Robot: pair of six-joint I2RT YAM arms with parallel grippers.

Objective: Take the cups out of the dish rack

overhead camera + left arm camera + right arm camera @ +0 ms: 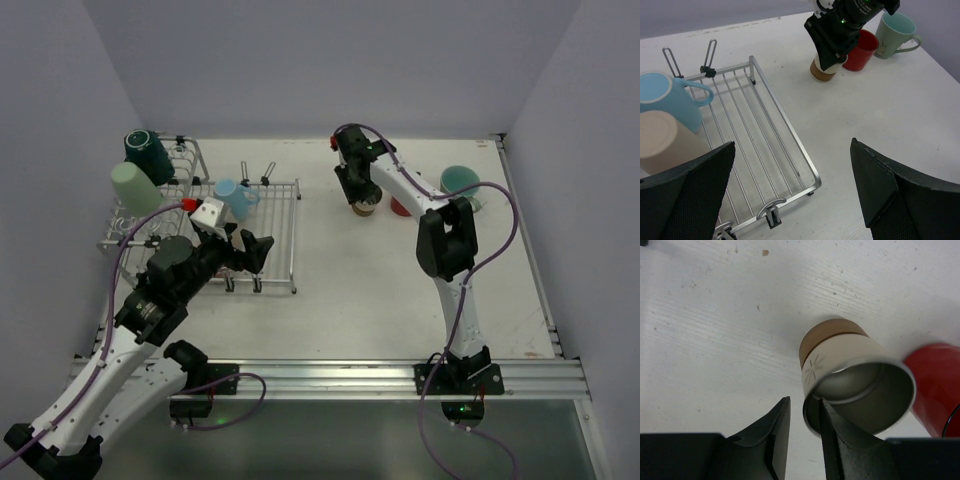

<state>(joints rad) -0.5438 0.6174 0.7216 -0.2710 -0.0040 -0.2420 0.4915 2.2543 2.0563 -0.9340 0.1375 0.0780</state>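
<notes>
1. Sitting at nine o'clock on the desk (350, 300), the dish rack (280, 230) carries a dark teal cup (150, 155) and a pale green cup (135, 187) on its tall section at ten o'clock. A light blue mug (235, 197) and a beige cup (665, 140) lie just beside each other on the flat grid.
2. The left fingers (890, 195) hang over the grid's near end, spread wide and holding nothing.
3. At twelve o'clock the right fingers (772, 440) straddle the rim of the metal tumbler (840, 360), one inside and one outside, only narrowly parted. A sliver of desk shows between the outer finger and the wall, so the hold looks slack. The tumbler stands upright on the desk, with the red cup (935, 385) just beside it at three o'clock and the green mug (462, 183) further out at two o'clock.
4. To finish this set-down well, I judge the fingers should widen until both clear the wall, then rise straight up. A sideways drag could tip the tumbler into the red cup.
5. Only the right wrist view shows the rim between the fingers; from above the arm hides it. Only the left wrist view shows the beige cup, and only the top view shows the two cups on the tall section.
</notes>
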